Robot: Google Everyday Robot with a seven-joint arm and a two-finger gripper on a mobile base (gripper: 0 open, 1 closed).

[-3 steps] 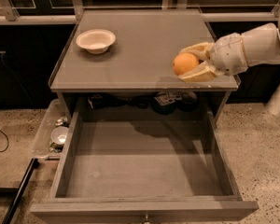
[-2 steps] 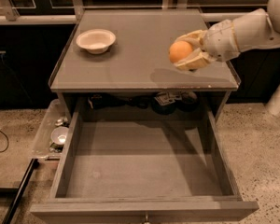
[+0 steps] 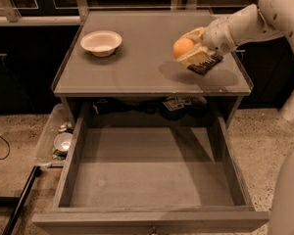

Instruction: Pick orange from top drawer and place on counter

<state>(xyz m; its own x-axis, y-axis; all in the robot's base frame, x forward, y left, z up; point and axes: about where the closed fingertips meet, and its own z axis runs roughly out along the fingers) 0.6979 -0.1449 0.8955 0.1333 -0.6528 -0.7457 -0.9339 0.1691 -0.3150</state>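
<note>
Far out to the gripper's left and lower down, a clear bin (image 3: 53, 140) of small items sits by the cabinet; not relevant. White bowl (image 3: 101, 42) is on the counter (image 3: 137, 70), well to the left of the gripper, not in the way. Top drawer (image 3: 152, 182) is pulled open below and in front of the gripper, with a bare grey bottom and no fruit in it.

Orange (image 3: 181, 47) sits at the left-facing tip of the gripper (image 3: 189, 49), clamped between the two fingers (image 3: 202, 58), one over it and one under. It is round, so no long axis to line up. The gripper is over the right part of the counter, arm coming in from the right.

Key relation: the counter lies straight below the orange. The shadow under the gripper suggests the fruit hangs just above the surface, not touching, though contact is hard to confirm. The next move is probably a short drop straight down, then opening the fingers. The right counter edge is near, so rolling is a risk.
</note>
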